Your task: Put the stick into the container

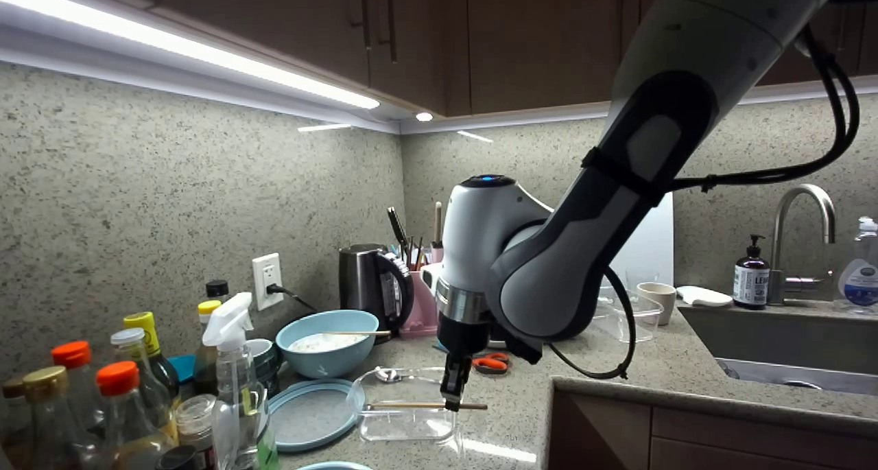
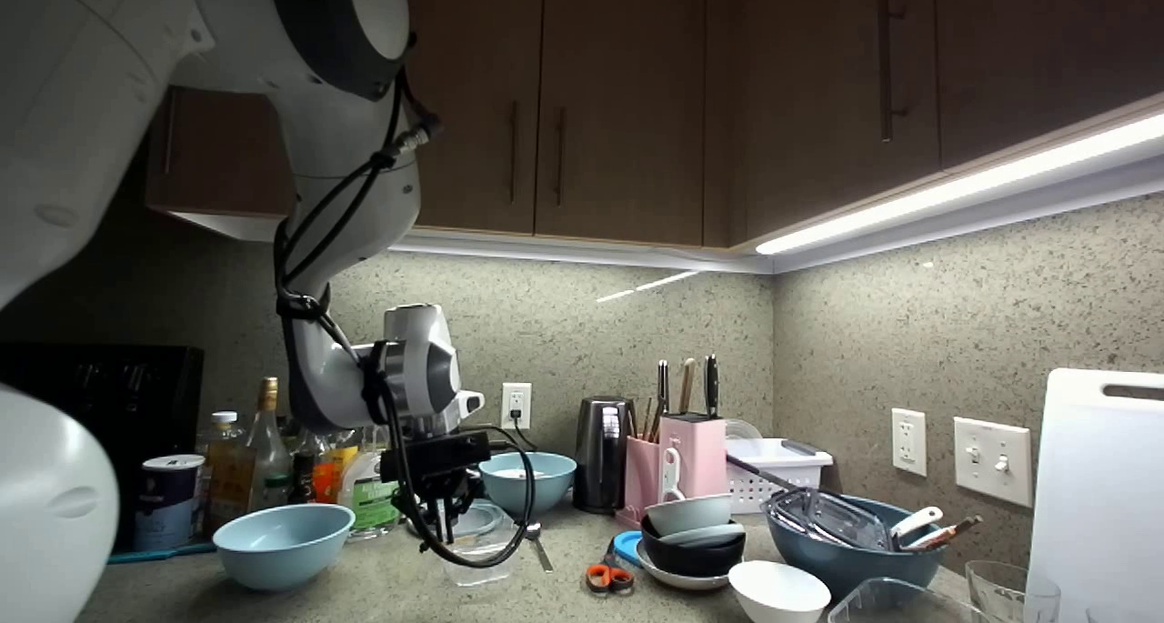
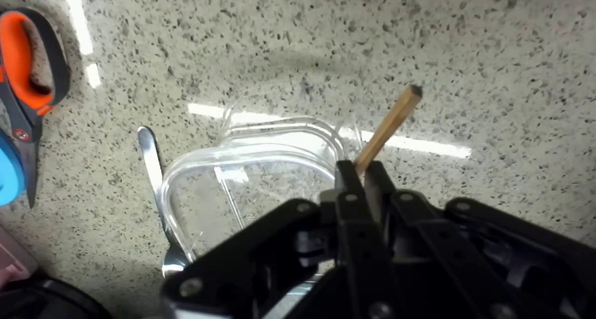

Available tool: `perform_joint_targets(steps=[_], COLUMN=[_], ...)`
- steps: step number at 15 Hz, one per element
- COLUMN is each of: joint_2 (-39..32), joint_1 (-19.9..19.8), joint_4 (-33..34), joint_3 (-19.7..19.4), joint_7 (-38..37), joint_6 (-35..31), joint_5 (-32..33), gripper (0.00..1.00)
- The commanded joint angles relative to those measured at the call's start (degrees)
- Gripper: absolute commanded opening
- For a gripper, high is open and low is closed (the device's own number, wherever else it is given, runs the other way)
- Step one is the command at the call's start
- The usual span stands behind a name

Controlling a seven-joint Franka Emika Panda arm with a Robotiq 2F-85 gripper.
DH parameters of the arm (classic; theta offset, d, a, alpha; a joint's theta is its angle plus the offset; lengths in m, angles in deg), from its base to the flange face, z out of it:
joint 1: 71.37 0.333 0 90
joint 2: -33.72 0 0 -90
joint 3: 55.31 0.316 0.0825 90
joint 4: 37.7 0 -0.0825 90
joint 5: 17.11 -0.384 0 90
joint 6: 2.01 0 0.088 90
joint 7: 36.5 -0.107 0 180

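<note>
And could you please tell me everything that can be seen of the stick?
The stick is slim, straight and brown, apparently wooden, with a blunt, darker end. The pincer is shut on it, off-centre, and it protrudes on both sides. In an exterior view it looks nearly level and overlaps the clear container; whether they touch I cannot tell.

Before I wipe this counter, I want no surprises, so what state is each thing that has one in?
Gripper: closed on the stick.
Stick: held, one end jutting past the container.
Container: on the counter; whether lidded, unclear.
Scissors: apparently closed.
Spray bottle: upright.
Kettle: upright.
Bowl beside the kettle: white contents inside.
Wall outlet: plug inserted.
Cabinet light: lit.
Cabinet doors: shut.
</note>
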Motion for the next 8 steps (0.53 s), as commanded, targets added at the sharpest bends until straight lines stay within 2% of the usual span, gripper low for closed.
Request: perform_joint_targets(steps=[1, 5, 7, 8], joint_2=[-0.25, -0.27, -0.24, -0.03], joint_1=[-0.26, -0.47, 0.46, 0.32], joint_4=[0.96, 1.17, 1.46, 0.90], joint_3=[0.48, 0.93, -0.05, 0.08], joint_7=[4.55, 6.76, 4.30, 4.10], joint_6=[0.59, 0.62, -0.03, 0.14], joint_5=[-0.49, -0.98, 0.27, -0.32], gripper=[0.40, 0.64, 0.77, 0.59])
